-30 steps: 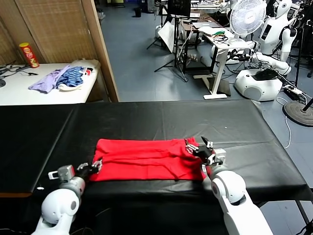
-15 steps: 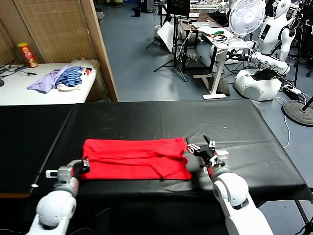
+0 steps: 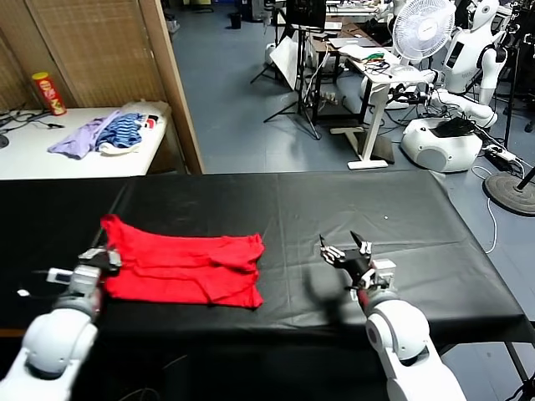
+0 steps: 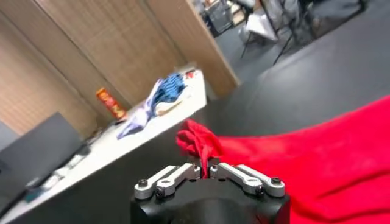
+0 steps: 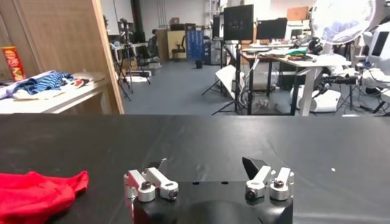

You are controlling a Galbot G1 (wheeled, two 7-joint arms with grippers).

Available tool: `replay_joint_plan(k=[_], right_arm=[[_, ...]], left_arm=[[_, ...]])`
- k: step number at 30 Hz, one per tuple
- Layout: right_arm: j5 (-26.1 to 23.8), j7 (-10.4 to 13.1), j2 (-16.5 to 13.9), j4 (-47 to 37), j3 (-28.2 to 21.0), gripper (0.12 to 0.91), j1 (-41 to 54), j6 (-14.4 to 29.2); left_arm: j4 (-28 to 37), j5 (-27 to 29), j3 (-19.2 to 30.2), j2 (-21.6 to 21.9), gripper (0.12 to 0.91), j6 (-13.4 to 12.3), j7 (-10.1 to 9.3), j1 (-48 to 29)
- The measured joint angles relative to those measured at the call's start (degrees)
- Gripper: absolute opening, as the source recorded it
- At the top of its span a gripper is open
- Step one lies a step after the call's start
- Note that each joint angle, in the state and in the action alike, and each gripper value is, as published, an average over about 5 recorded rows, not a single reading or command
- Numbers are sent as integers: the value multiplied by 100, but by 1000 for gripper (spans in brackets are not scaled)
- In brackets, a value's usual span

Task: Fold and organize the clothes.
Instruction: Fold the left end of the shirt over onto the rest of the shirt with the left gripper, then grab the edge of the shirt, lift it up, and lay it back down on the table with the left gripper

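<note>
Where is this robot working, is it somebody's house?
Probably not a house. It looks like a robot lab or workshop: another white robot stands in the back, near a fan, desks with cables, and a black work table with a red T-shirt.

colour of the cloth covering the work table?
Plain black table cover, slightly glossy, under the bright red T-shirt. Clearest in the head view.

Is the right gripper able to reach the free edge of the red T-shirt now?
Probably yes. The open right gripper hovers over bare black table, and nothing stands between it and the red T-shirt, whose other end the left gripper holds shut.
</note>
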Motion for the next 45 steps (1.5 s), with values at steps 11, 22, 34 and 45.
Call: replay_joint_plan(k=[11, 22, 34, 45], right_arm=[[-19, 13, 21, 93, 192, 798, -156, -7], [-36, -20, 61, 34, 68, 798, -82, -11], [76, -323, -64, -193, -368, 798, 165, 42], [348, -522, 64, -764, -1485, 798, 1103, -17]], left_arm=[[-530, -1091, 1288, -1239, 157, 407, -334, -491], [-387, -965, 1623, -1856, 157, 292, -377, -483], [-266, -1556, 1614, -2488, 559, 193, -578, -505], [-387, -2197, 906, -2291, 798, -301, -593, -302]])
